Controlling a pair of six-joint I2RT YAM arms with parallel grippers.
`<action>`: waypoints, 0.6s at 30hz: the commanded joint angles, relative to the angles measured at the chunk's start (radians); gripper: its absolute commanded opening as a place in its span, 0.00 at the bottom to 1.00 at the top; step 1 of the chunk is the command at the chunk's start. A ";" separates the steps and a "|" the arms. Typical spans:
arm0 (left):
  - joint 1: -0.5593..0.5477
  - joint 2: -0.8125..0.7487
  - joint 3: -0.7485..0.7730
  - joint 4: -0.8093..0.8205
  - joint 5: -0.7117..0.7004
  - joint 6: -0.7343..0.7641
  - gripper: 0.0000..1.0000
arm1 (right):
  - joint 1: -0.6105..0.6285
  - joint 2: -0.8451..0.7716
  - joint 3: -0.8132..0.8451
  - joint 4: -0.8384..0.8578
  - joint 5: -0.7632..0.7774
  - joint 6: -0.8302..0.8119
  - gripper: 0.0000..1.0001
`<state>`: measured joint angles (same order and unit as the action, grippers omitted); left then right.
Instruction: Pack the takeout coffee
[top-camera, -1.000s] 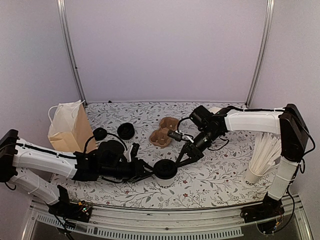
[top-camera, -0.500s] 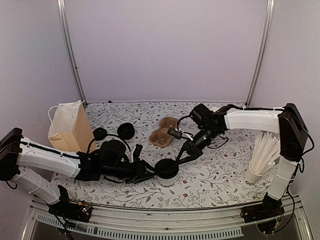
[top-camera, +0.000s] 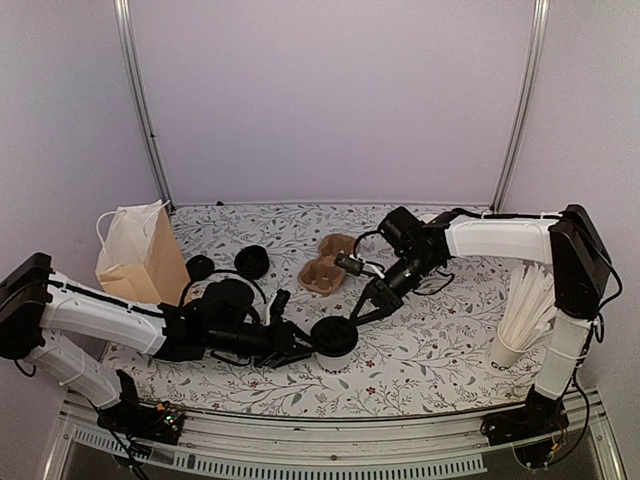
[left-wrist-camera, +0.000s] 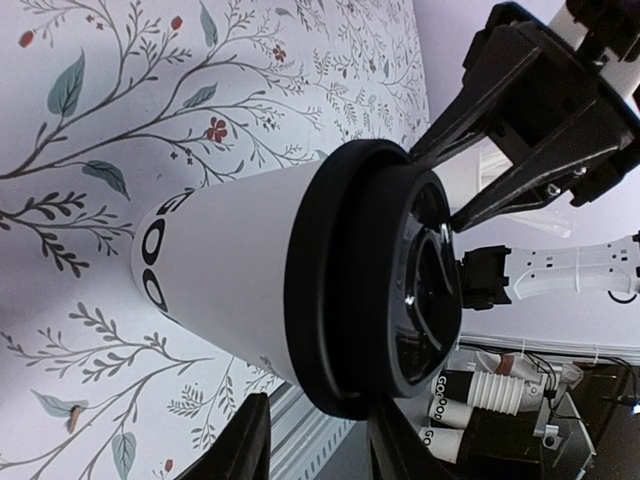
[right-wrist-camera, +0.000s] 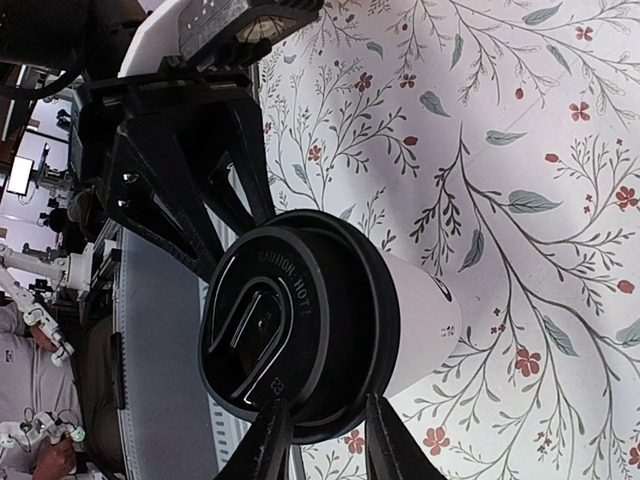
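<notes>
The takeout coffee (top-camera: 333, 340), a white paper cup with black lettering and a round black lid, stands on the floral table near the front. It also shows in the left wrist view (left-wrist-camera: 230, 270) and the right wrist view (right-wrist-camera: 420, 310). My left gripper (top-camera: 300, 347) is at the cup's left, jaws open, fingertips (left-wrist-camera: 250, 440) straddling the lid's lower rim (left-wrist-camera: 320, 452). My right gripper (top-camera: 356, 316) is at the cup's upper right, jaws open, its fingertips (right-wrist-camera: 268, 440) either side of the lid's rim (right-wrist-camera: 325, 445).
A cardboard cup carrier (top-camera: 328, 266) lies behind the cup. A brown paper bag (top-camera: 135, 258) stands at the left. Two loose black lids (top-camera: 250, 262) lie near it. A cup of white stirrers (top-camera: 522, 318) stands at the right.
My left gripper has slid right, closer to the cup. My right gripper has drawn back slightly toward the upper right. The cup has shifted slightly to the right.
</notes>
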<state>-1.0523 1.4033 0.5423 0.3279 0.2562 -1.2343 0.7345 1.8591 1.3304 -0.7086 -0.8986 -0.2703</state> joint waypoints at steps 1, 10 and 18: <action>0.025 0.082 -0.018 -0.103 -0.026 0.027 0.34 | 0.023 0.085 -0.028 -0.001 0.108 0.004 0.28; 0.029 0.206 -0.060 -0.146 -0.003 0.035 0.25 | 0.037 0.156 -0.055 -0.011 0.180 0.009 0.28; 0.021 0.108 0.068 -0.238 -0.080 0.164 0.29 | 0.034 0.093 -0.001 -0.025 0.183 -0.006 0.28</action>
<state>-1.0420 1.4860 0.5739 0.3817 0.3759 -1.1820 0.7193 1.9049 1.3518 -0.6884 -0.9379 -0.2546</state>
